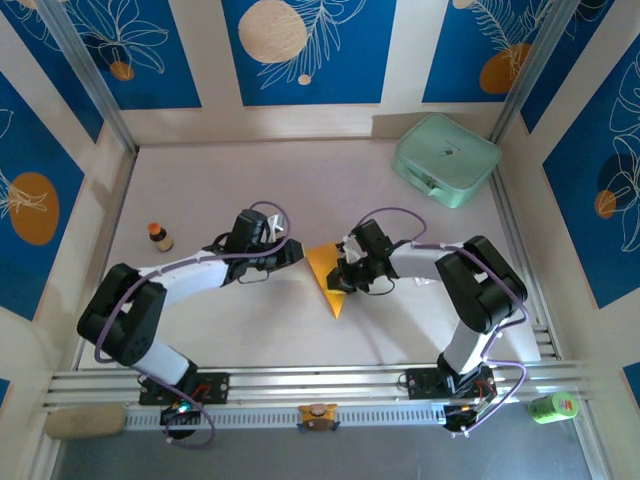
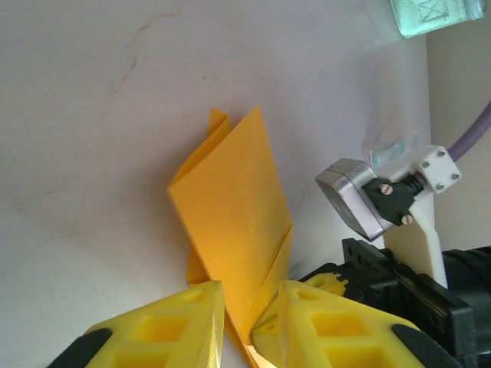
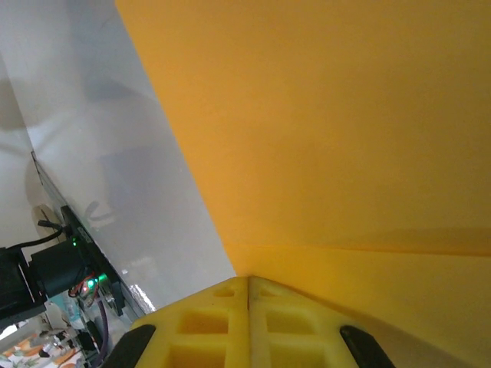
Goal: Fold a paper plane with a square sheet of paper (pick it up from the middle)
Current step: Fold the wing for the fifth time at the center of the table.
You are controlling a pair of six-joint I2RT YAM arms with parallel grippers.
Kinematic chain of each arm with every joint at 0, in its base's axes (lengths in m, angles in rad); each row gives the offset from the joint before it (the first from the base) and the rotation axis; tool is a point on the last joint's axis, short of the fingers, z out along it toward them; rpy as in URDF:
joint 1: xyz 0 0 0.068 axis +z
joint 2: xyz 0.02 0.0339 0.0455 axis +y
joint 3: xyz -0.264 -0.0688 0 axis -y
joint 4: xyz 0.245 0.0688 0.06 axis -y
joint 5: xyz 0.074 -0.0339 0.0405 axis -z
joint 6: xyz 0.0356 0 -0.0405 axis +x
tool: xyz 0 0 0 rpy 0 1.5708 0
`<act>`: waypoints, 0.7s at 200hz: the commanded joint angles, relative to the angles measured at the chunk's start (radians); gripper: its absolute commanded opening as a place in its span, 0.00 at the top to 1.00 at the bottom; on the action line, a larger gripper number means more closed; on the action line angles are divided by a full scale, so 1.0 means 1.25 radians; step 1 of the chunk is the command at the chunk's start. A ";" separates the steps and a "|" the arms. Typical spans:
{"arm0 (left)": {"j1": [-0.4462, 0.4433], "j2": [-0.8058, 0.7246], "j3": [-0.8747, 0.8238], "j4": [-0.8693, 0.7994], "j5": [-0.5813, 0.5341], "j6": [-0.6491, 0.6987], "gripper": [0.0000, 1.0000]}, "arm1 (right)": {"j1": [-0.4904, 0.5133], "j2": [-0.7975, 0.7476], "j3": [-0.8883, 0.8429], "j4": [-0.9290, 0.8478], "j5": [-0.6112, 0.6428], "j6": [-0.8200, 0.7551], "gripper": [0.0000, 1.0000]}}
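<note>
The square sheet of paper is orange-yellow and folded into a pointed triangle, its tip toward the near edge of the table. In the left wrist view one folded flap of the paper stands up between my yellow fingers. My left gripper is partly open around that flap from the paper's left side. My right gripper is shut, its tips pinching the right edge of the paper.
A mint-green rounded case sits at the back right. A small brown bottle stands at the left. The right arm's wrist camera is close to the paper. Metal rails run along the near edge.
</note>
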 commanded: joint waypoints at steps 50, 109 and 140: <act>-0.009 0.058 0.045 0.028 0.061 -0.030 0.81 | -0.008 0.049 -0.020 0.013 0.039 0.234 0.99; -0.042 0.151 0.088 0.065 0.093 -0.075 0.86 | 0.005 0.036 -0.153 0.261 0.049 0.541 1.00; -0.056 0.205 0.137 0.015 0.086 -0.057 0.88 | 0.019 0.012 -0.173 0.252 0.086 0.561 1.00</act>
